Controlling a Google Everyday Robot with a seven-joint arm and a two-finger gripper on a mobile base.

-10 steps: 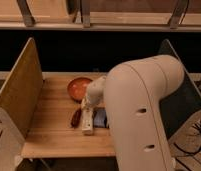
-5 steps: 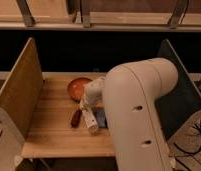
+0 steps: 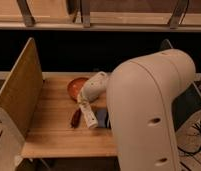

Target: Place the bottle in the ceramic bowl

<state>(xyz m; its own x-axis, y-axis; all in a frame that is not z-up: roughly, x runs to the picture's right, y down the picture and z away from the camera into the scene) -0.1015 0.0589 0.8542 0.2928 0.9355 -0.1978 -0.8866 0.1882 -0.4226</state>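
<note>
The ceramic bowl is orange-brown and round, and sits at the back middle of the wooden table. The slim white bottle lies slanted just in front of the bowl, with its top end towards the bowl and its lower end towards the table's front. My gripper hangs from the white forearm and sits right at the bottle's upper end, between bottle and bowl. My large white arm housing hides the table's right side.
A dark red-brown oblong item lies left of the bottle. A blue block lies right of it, partly behind the arm. A tall wooden side panel bounds the table on the left. A dark panel stands at the right.
The bottle's lower end has swung a little to the right and the bottle has shifted slightly towards the bowl. The forearm has moved with it.
</note>
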